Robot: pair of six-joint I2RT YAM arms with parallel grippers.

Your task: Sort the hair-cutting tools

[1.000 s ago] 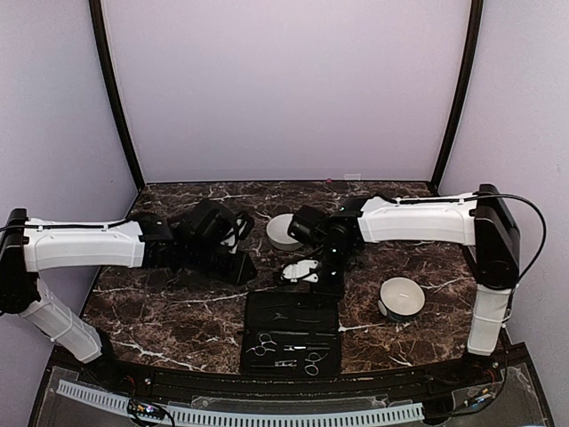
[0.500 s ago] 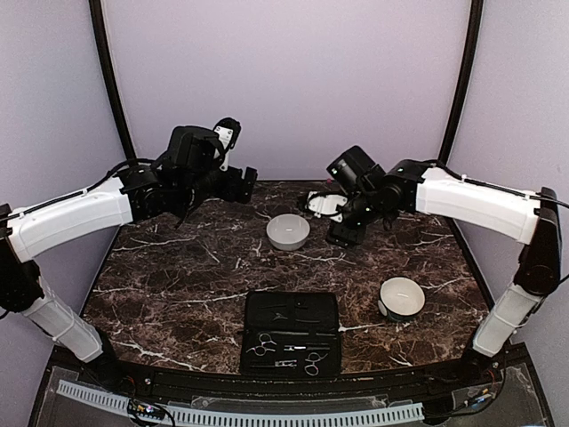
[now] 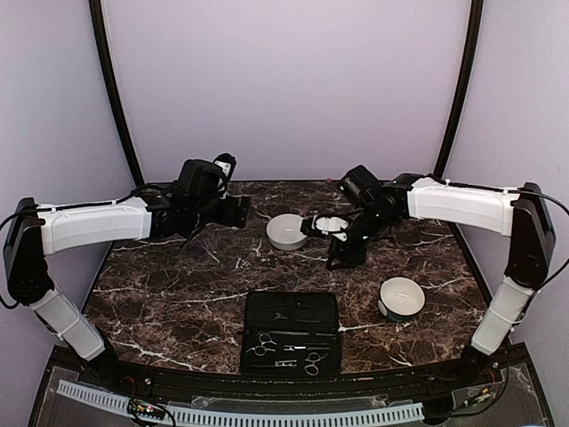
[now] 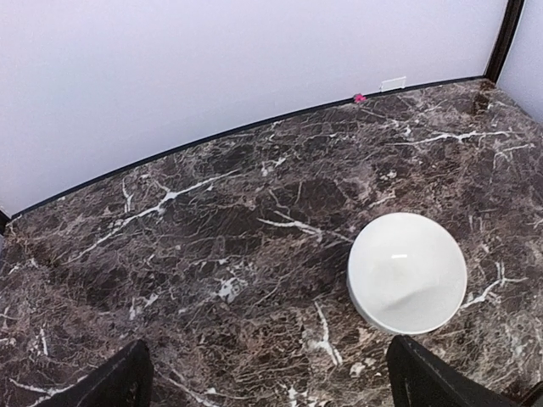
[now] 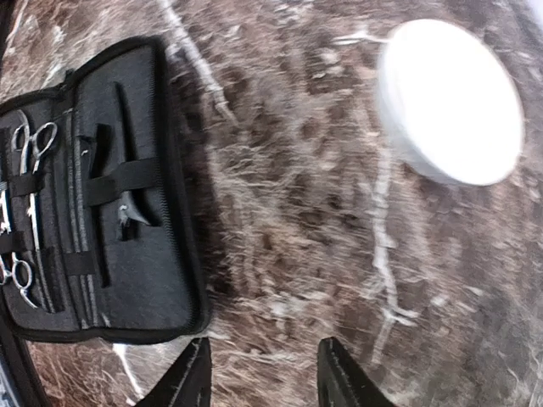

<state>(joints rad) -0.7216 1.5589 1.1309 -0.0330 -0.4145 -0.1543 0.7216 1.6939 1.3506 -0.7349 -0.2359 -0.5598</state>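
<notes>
There are two pairs of silver scissors: one pair (image 3: 261, 344) and another pair (image 3: 313, 360). There are some thin black sticks (image 5: 119, 127) too. I can see at least two, but they are dark on dark, so I cannot count them for sure. All of these tools sit in one open black case (image 3: 253, 316). The scissors are in the half by the front edge and the black sticks are in the other half.

There are two white bowls. The far bowl (image 3: 288, 231) is in the middle of the back part. The near bowl (image 3: 401, 296) is just beside the right end of the case.

The surface (image 3: 178, 294) is dark brown stone with white lines in it. The walls (image 3: 284, 89) are pale purple, and two black poles (image 3: 116, 98) run up the back corners.

The case lies in the middle, near the front edge. The left fingers (image 4: 127, 381) are spread wide with nothing in them. They are held up over the back left part, well apart from the case, and the far bowl is to the right of them. The right fingers (image 5: 191, 377) are a little way apart, and they hold nothing. They are over the spot between the far bowl and the case. In the blurry right wrist view, the case is ahead of them and off to the left.
</notes>
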